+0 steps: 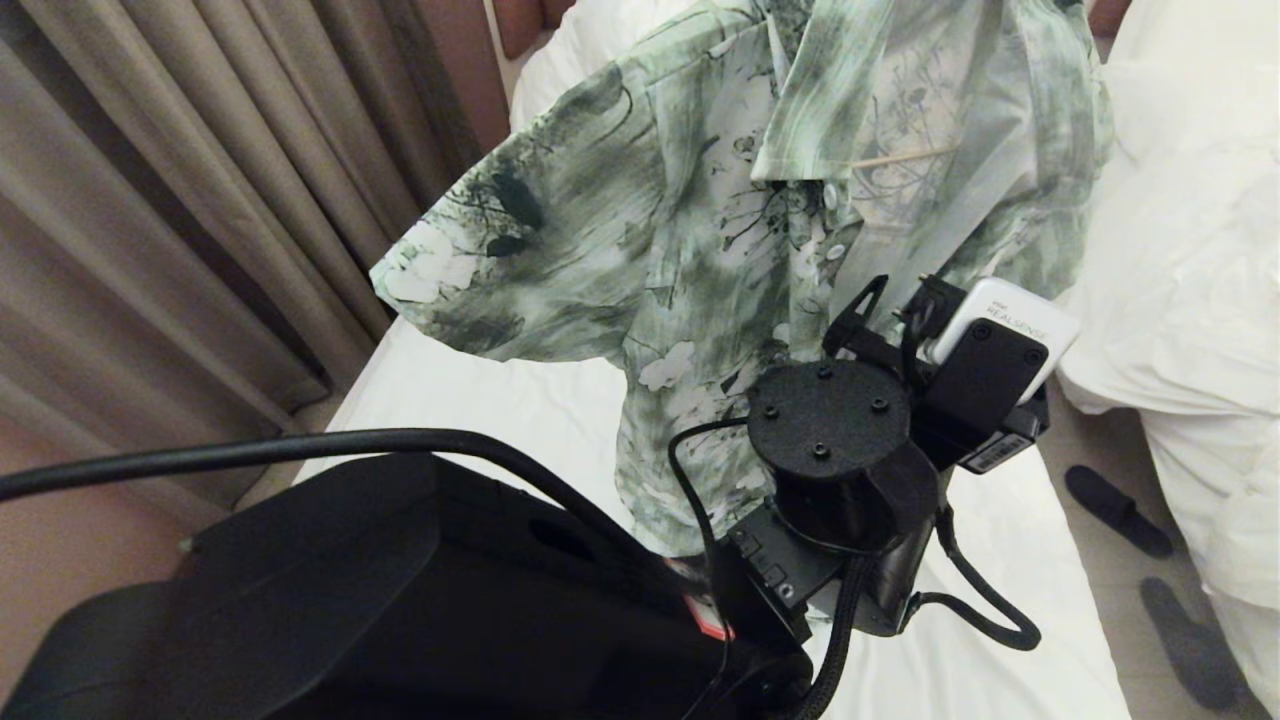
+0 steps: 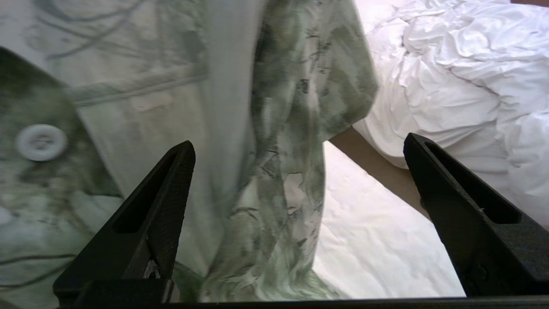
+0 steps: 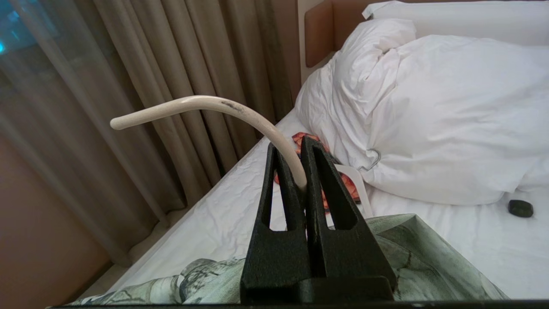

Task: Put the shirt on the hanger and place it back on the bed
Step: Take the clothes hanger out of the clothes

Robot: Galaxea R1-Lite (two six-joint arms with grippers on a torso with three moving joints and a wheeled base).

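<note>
Along the left side of the head view, brown curtains (image 1: 170, 200) are hanging beside the bed (image 1: 480, 400), whose white sheet is being crossed by the robot's dark body and cable. Above the sheet, the shirt (image 1: 640, 240) is being held up in the air, one short sleeve spread toward the curtains and its buttoned front hanging down to the left arm's wrist. The left claw (image 2: 300, 150) is being kept released, its two fingers (image 2: 154, 214) spread wide with shirt cloth hanging between and just past them; nothing is being gripped by it. Farther right, a thin cream bar of the hanger (image 3: 206, 105) is showing at the shirt's collar in the head view. In the right wrist view, the hanger's hook is being clamped by the right claw (image 3: 302, 146), clenched tight on it above the shirt's shoulders. Beyond, an orange-red garment (image 3: 343, 184) on a white hanger is lying against the pillows (image 3: 429, 107). At the far right, a second bed (image 1: 1190, 250) and dark slippers (image 1: 1115, 510) are being shown.
</note>
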